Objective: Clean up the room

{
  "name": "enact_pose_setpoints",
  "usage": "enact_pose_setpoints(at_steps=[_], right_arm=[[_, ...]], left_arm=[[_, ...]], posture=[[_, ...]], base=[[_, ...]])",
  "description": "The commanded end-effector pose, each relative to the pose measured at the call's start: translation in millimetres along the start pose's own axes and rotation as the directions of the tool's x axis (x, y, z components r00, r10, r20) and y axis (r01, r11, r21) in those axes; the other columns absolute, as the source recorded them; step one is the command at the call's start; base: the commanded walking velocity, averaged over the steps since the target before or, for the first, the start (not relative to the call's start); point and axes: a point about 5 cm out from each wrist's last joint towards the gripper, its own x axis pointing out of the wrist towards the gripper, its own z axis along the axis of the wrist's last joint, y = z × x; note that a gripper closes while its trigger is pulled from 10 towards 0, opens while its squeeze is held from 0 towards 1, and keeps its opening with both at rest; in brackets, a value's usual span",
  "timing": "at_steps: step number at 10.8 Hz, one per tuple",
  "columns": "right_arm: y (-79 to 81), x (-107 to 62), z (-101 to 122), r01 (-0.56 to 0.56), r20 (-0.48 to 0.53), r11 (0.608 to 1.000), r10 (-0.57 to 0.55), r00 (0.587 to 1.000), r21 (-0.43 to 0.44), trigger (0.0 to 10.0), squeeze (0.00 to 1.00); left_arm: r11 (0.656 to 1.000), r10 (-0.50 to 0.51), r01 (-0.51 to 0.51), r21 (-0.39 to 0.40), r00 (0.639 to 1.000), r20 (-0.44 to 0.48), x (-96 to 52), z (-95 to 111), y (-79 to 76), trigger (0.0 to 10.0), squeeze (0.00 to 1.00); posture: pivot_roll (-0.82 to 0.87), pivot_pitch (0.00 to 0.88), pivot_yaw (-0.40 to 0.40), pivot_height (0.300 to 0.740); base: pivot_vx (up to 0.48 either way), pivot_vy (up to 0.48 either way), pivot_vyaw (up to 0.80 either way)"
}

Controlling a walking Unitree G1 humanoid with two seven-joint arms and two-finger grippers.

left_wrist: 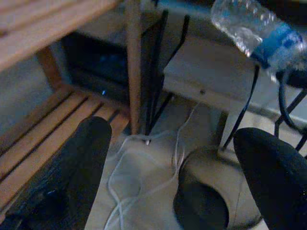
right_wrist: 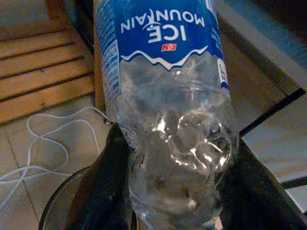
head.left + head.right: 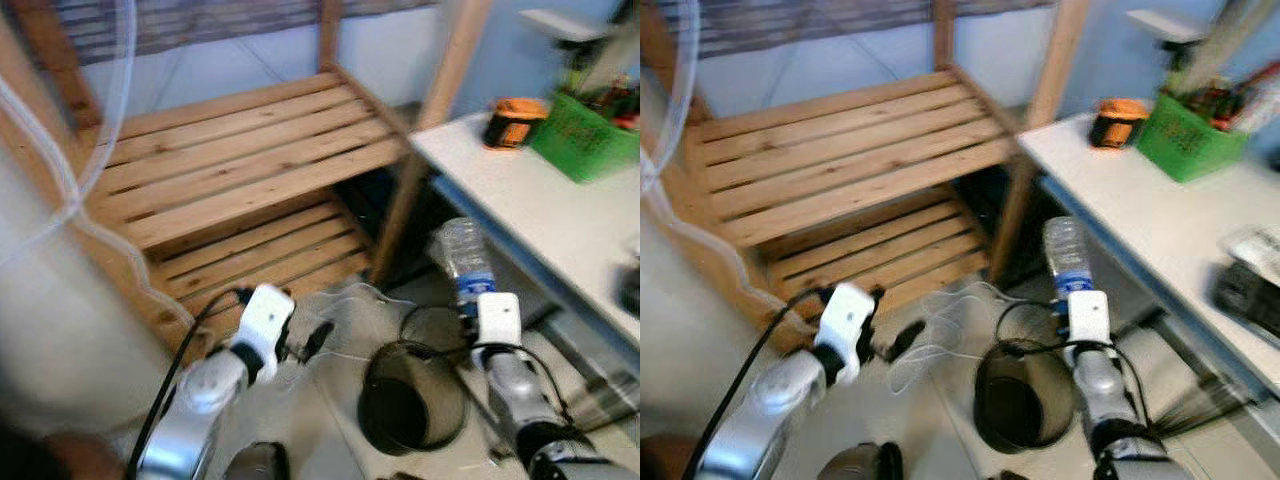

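Rt gripper [image 2: 172,191]: 2 fingers clamped on neck end of clear plastic bottle [image 3: 466,260], long axis upright-ish, held above and just beyond rim of dark bin [image 3: 410,400] on floor; bin sits below, toward robot, nearer rt arm. Lt gripper [image 1: 177,163]: fingers spread wide, holding nothing, hovering over white cable [image 1: 144,172] near wooden shelf [image 3: 240,160].

Clear crumpled plastic bottle [image 2: 168,120], blue label, held upright above round dark bin [image 3: 412,400] on floor.

right hand [image 3: 1072,285] holds bottle [image 3: 1064,252] above bin [image 3: 1025,396].
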Motion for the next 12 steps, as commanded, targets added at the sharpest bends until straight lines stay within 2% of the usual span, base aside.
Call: enact_pose_setpoints(at_steps=[1, 2, 3, 4, 5, 6, 7, 8, 10, 12], right_arm=[[-5.8, -5.9, -2, -0.018, 0.053, 1.0, 0.016, 0.998, 0.022, 10.0, 0.0], [-4.8, -15.3, -10, -0.053, 0.073, 0.998, 0.051, 0.996, 0.028, 10.0, 0.0], [-8.5, -26.5, -18, -0.045, 0.106, 0.998, 0.04, 0.994, 0.051, 10.0, 0.0], [-6.3, -54.3, -23, -0.109, 0.178, 0.989, 0.09, 0.98, 0.101, 10.0, 0.0], [7.6, -74.9, -27, -0.233, 0.185, 0.969, 0.215, 0.959, 0.086, 10.0, 0.0], [11.5, -86.7, -29, -0.304, 0.184, 0.95, 0.287, 0.94, 0.072, 10.0, 0.0], [-12.7, -89.4, -29, -0.252, 0.179, 0.965, 0.236, 0.955, 0.072, 10.0, 0.0], [-30.1, -88.9, -25, -0.182, 0.178, 0.978, 0.163, 0.97, 0.098, 10.0, 0.0], [-38.7, -91.6, -25, -0.111, 0.173, 0.983, 0.085, 0.981, 0.145, 10.0, 0.0], [-29.0, -92.4, -26, -0.133, 0.158, 0.977, 0.106, 0.982, 0.168, 10.0, 0.0]], left_arm=[[1.0, -0.012, 0.012, -0.001, 1.0, 0.011, 7.7, 0, -5.6, 10.0, 0.0], [1.0, -0.001, 0.001, 0.006, 1.0, 0.027, 13.3, 3, -3.0, 10.0, 0.0], [1.0, 0.021, -0.022, 0.013, 0.999, 0.049, 16.4, 7, 2.3, 10.0, 0.0], [0.999, 0.032, -0.033, 0.012, 0.997, 0.068, 17.4, 8, 5.0, 10.0, 0.0], [1.0, 0.025, -0.026, 0.011, 0.997, 0.069, 18.9, 6, 4.8, 10.0, 0.0], [1.0, 0.022, -0.022, 0.01, 0.998, 0.065, 22.2, 5, 5.8, 10.0, 0.0], [0.999, 0.03, -0.031, 0.013, 0.997, 0.072, 26.8, 7, 9.8, 10.0, 0.0], [0.999, 0.045, -0.046, 0.018, 0.996, 0.077, 27.8, 7, 12.6, 10.0, 0.0], [0.997, 0.08, -0.082, 0.015, 0.993, 0.091, 26.6, 8, 15.9, 10.0, 0.0], [0.996, 0.084, -0.087, 0.031, 0.993, 0.087, 26.5, 5, 17.9, 10.0, 0.0]], posture=[[0.05, 0.035, -0.034, 0.74], [0.04, 0.019, -0.036, 0.74], [0.02, 0.0, -0.036, 0.74], [0.0, 0.0, -0.034, 0.74], [-0.03, 0.0, -0.032, 0.74], [-0.03, 0.0, -0.025, 0.74], [-0.04, 0.0, -0.021, 0.74], [-0.05, 0.0, -0.018, 0.74], [-0.05, 0.0, -0.009, 0.74], [-0.05, 0.0, 0.003, 0.74]], base=[[0.0, 0.0, 0.0], [0.0, 0.0, 0.0], [0.0, 0.0, 0.0], [0.0, 0.0, 0.0], [0.0, 0.0, 0.0], [0.0, 0.0, 0.0], [0.0, 0.0, 0.0], [0.0, 0.0, 0.0], [0.0, 0.0, 0.0], [0.0, 0.0, 0.0]])
